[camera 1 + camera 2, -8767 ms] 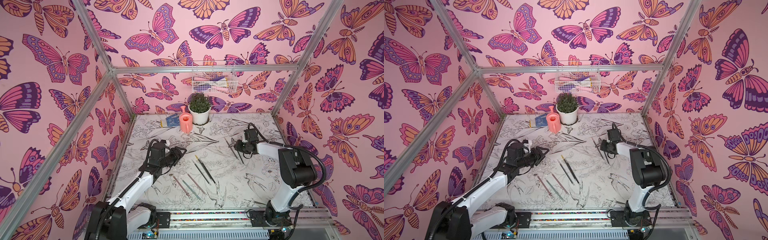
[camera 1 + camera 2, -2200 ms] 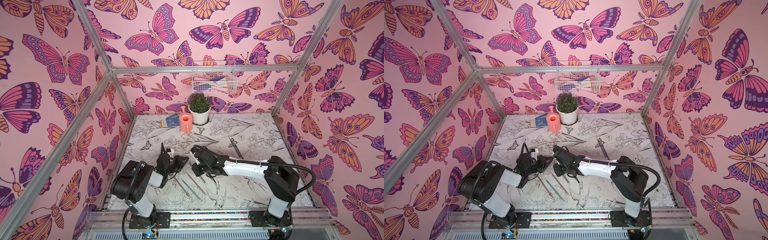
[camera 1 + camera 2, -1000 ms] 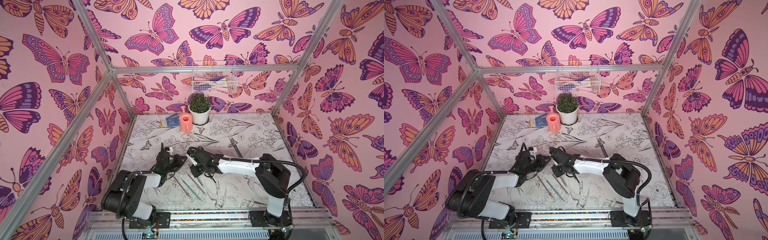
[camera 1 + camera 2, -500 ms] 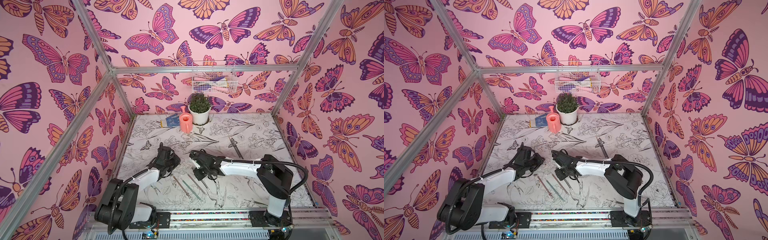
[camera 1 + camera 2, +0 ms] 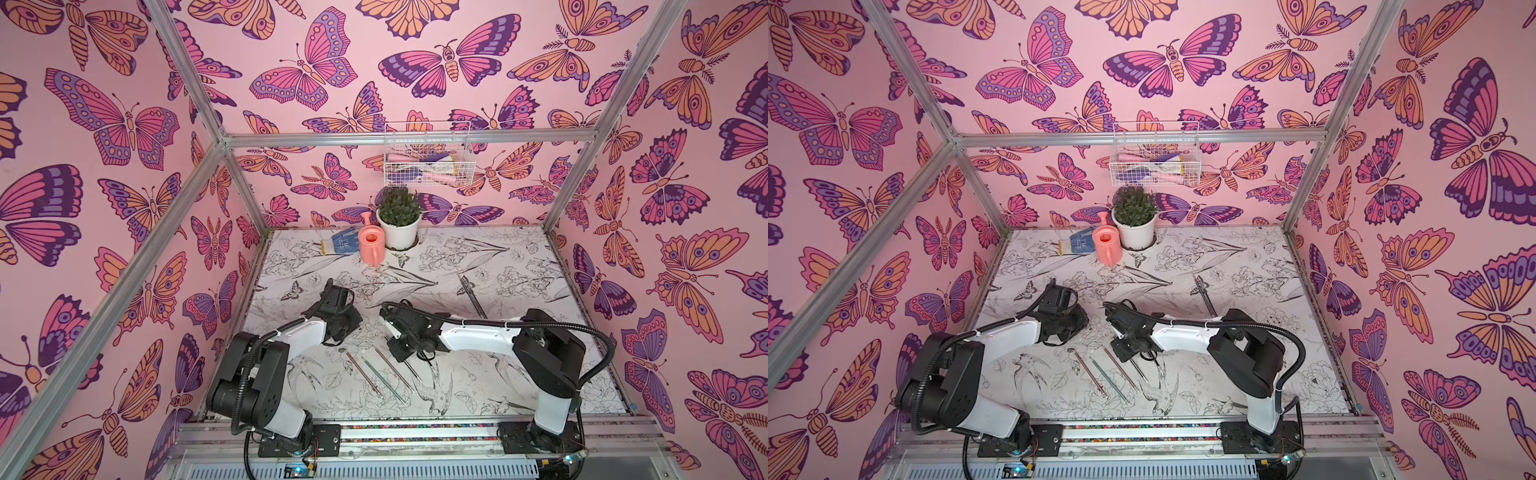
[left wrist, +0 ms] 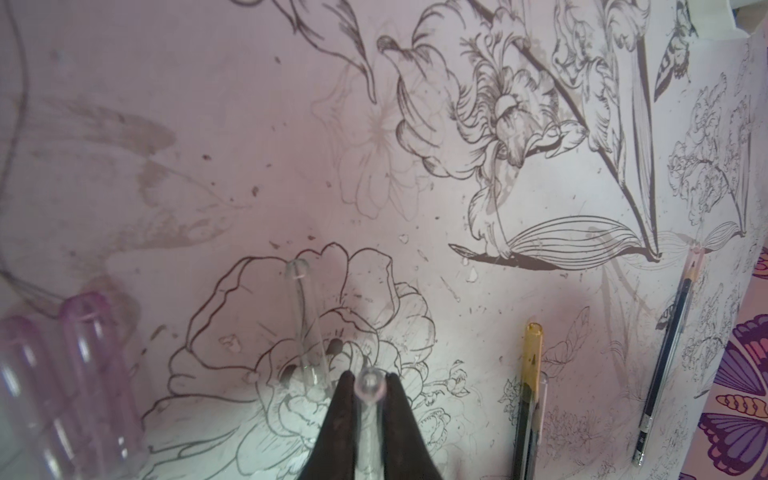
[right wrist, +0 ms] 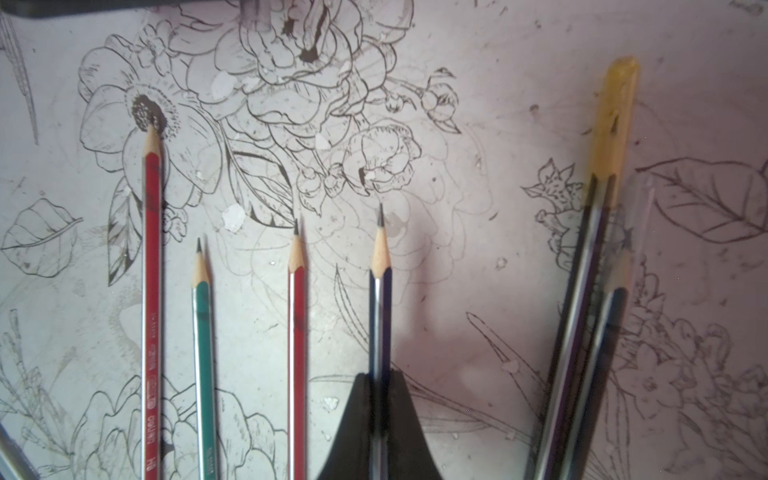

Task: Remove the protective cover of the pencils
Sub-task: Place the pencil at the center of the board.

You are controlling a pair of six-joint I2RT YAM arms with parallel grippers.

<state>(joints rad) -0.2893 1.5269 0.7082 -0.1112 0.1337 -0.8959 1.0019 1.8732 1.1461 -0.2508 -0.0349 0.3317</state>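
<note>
**Left gripper** (image 6: 369, 375): clenched on a clear cap (image 6: 369, 388) that is free of any pencil. You see the cap's rounded end between the 2 black fingers. On the table (image 6: 208, 124) just beyond it lies a second clear cap (image 6: 305, 316). To one side, 2 pink caps (image 6: 89, 357) lie side by side, blurred.

**Right gripper** (image 7: 380, 377): clamped on the shaft of a dark pencil (image 7: 380, 316) whose sharpened tip is bare. On one side of it, flat on the table and roughly parallel, lie 3 more bare pencils: a long red pencil (image 7: 151, 291), a green pencil (image 7: 203, 353) and a second red pencil (image 7: 297, 353). On the other side lies a yellow-capped pencil (image 7: 598, 232), its tip inside a yellow cover. A blurred pencil (image 7: 602, 353) lies against it, and its tip is inside a clear cap.

**Both top views**: the 2 grippers sit low over the table's near middle, close together but apart. The row of pencils (image 5: 384, 380) (image 5: 1109, 380) lies just beside them, nearer the arm bases. 2 far pencils (image 5: 471, 293) lie close together, toward the back.
</note>
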